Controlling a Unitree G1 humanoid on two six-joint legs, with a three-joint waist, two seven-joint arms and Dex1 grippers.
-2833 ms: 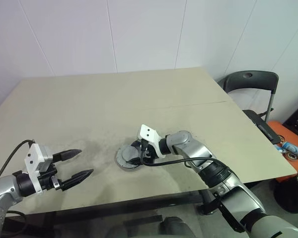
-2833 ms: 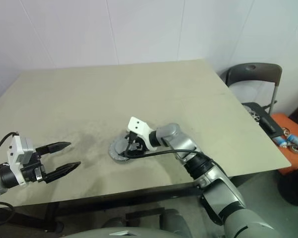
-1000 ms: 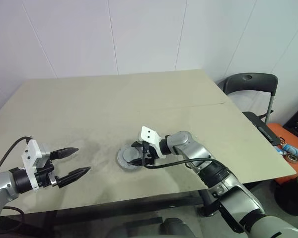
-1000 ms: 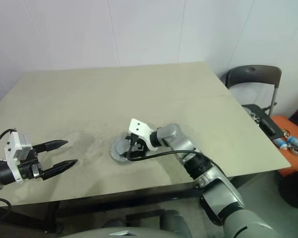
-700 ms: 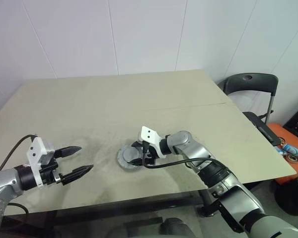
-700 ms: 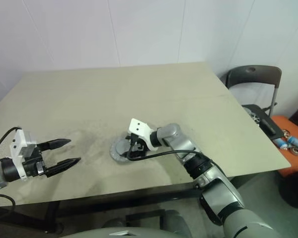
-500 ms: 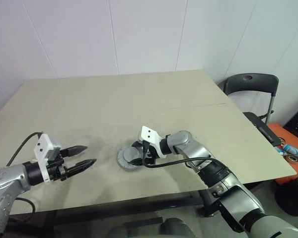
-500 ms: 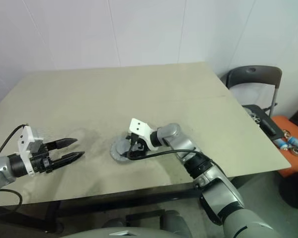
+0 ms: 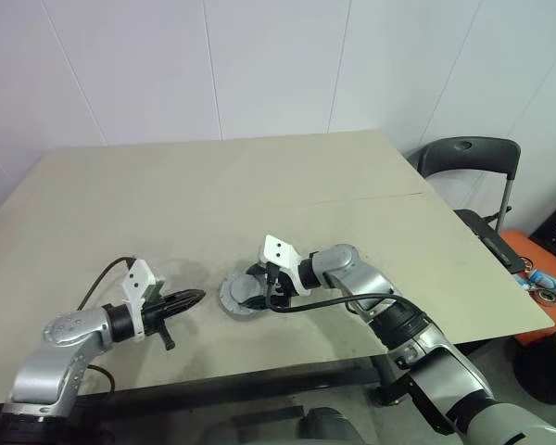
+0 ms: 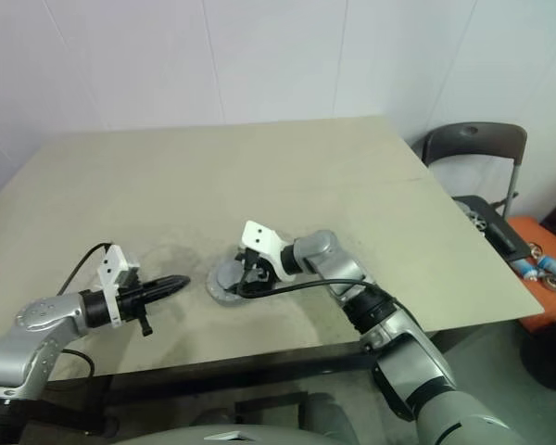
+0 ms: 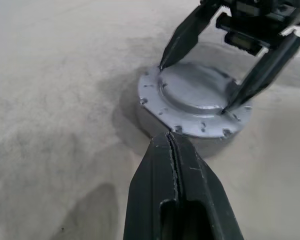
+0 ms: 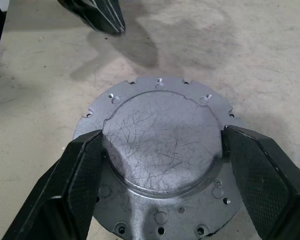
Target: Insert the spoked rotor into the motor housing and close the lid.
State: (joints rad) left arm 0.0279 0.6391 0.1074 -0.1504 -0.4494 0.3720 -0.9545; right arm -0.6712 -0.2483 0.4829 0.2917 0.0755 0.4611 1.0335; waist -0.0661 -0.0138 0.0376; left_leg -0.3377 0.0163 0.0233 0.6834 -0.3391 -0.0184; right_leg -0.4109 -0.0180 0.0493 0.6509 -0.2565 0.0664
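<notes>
Right wrist view: right tool (image 12: 160,165) clasps the lid (image 12: 160,145), hiding the housing; left tool (image 11: 171,145) pinched together.

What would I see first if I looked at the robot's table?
You'd spot the lid, a shiny scratched grey disc lying near the front middle of the tan table. The right gripper straddles it, jaws spread wide against the two sides of its raised centre. The left gripper, jaws shut into one black point, aims at the lid's edge from the robot's left.
</notes>
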